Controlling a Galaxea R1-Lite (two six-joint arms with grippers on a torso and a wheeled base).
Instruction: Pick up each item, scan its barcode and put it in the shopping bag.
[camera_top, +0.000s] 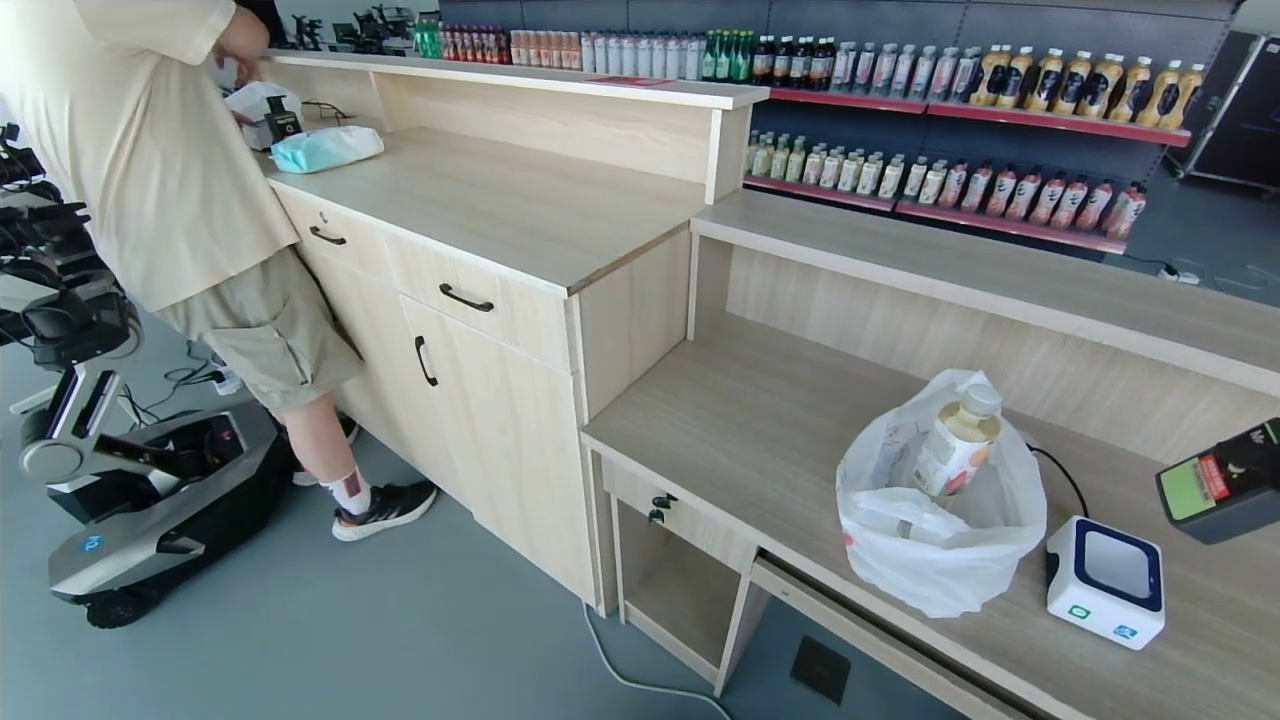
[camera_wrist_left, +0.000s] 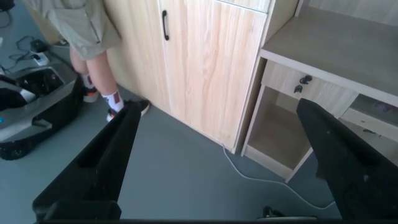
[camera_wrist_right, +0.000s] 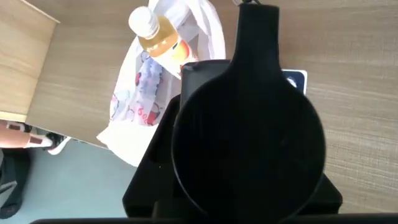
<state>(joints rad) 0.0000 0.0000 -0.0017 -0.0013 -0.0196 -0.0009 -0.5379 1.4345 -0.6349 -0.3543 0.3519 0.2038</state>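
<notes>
Bottle (camera_top: 957, 440) in shopping bag (camera_top: 940, 570) on counter (camera_top: 760, 420), beside scanner (camera_top: 1105, 580) — one item done, it seems. Dark item (camera_top: 1215, 485) hovers near scanner, likely awaiting scan. Right gripper (camera_wrist_right: 249, 137): holding the dark item. Left gripper (camera_wrist_left: 217, 109) spread wide, empty.

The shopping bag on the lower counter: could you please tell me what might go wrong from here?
The shopping bag is limp and its mouth sags, so another item could catch on the rim. The bottle leans inside, poking above it; a knock may tip it out. The bag sits near the front edge of the counter, beside the scanner; a push could slide it off.
</notes>
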